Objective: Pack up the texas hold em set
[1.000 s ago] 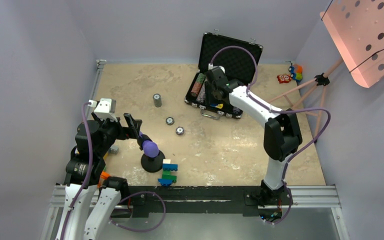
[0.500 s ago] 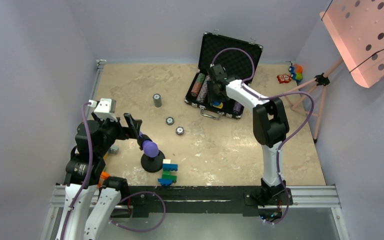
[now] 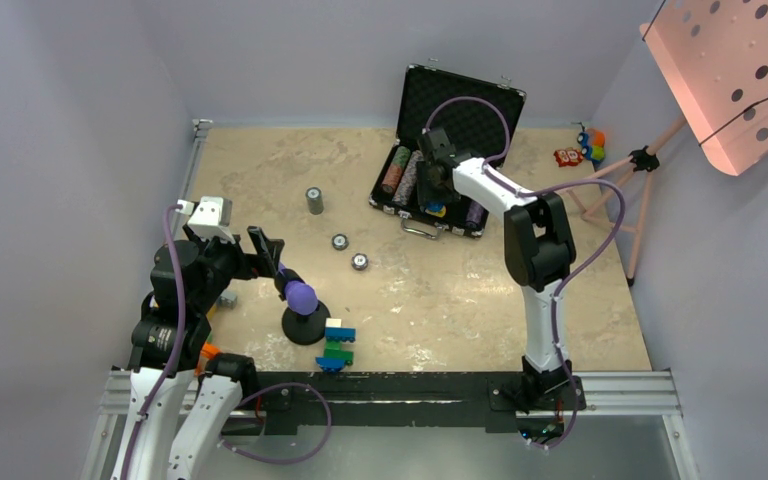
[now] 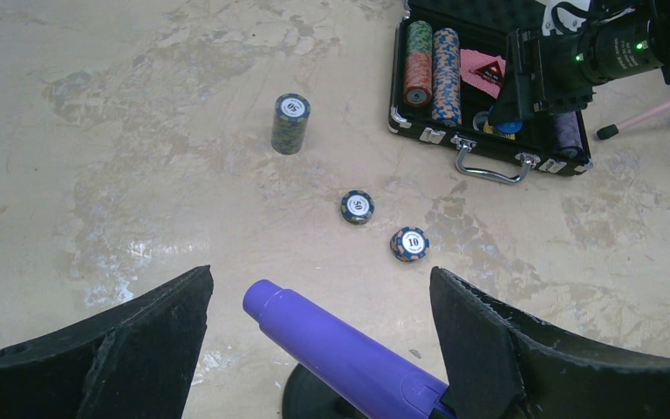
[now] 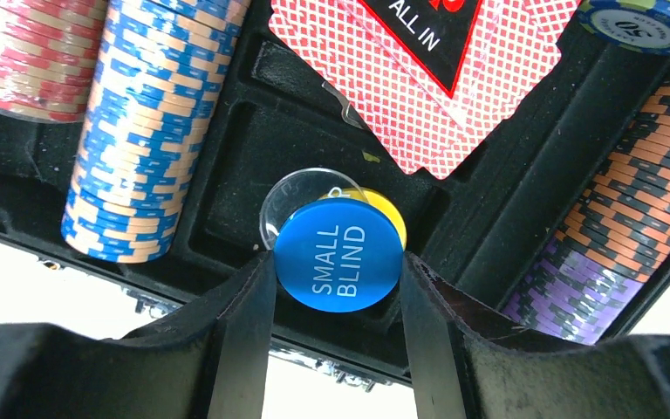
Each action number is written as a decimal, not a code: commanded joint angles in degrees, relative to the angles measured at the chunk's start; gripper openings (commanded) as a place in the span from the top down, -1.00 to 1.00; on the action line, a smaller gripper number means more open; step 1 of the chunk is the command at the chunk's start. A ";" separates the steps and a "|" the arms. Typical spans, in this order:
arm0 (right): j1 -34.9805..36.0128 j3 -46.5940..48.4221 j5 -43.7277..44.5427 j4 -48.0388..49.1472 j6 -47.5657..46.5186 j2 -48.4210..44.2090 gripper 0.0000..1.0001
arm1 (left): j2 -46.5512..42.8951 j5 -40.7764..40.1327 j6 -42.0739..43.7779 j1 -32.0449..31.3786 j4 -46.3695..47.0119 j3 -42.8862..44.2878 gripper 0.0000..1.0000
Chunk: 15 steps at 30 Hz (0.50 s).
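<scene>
The black case point(image 3: 463, 108) stands open at the back of the table, with rows of striped chips point(image 5: 148, 131) and pink cards point(image 5: 427, 78) in its foam. My right gripper point(image 5: 336, 259) is inside the case point(image 3: 436, 188), shut on the blue "SMALL BLIND" button point(image 5: 340, 236). It holds the button just over a clear button point(image 5: 290, 192) and a yellow one point(image 5: 390, 214). A chip stack point(image 3: 314, 200) and two loose chips point(image 3: 340, 241) point(image 3: 360, 262) lie on the table. My left gripper point(image 4: 318, 279) is open, with the purple-tipped object point(image 4: 340, 349) between its fingers, untouched.
The purple-tipped object stands on a black round base point(image 3: 304, 326) at the front left. A toy-brick figure point(image 3: 338, 345) stands beside it. Small colourful toys point(image 3: 588, 145) lie at the back right, next to a pink perforated panel point(image 3: 730, 70) on a tripod.
My right arm has folded inward, with its elbow swinging left, and the gripper has shifted slightly over the case. My left arm has not moved.
</scene>
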 commanded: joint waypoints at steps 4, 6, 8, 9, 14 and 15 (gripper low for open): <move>-0.57 3.26 -0.38 -0.28 -0.99 1.66 -0.22 | -0.14 0.22 1.02 -0.27 1.24 -0.10 -0.95; -0.57 3.44 -0.40 -0.37 -0.99 1.82 -0.31 | -0.14 0.22 1.00 -0.34 1.28 -0.10 -0.95; -0.62 3.62 -0.33 -0.47 -0.97 1.87 -0.35 | -0.14 0.22 1.02 -0.30 1.29 -0.07 -0.95; -0.57 3.63 -0.25 -0.52 -0.99 1.81 -0.37 | -0.14 0.22 1.02 -0.33 1.25 -0.07 -0.95; -0.56 3.90 0.05 -0.73 -1.10 1.27 -0.38 | -0.14 0.22 1.02 -0.33 1.28 -0.10 -0.95; -0.58 3.89 0.11 -0.75 -1.23 0.94 -0.38 | -0.15 0.22 1.02 -0.34 1.31 -0.11 -0.95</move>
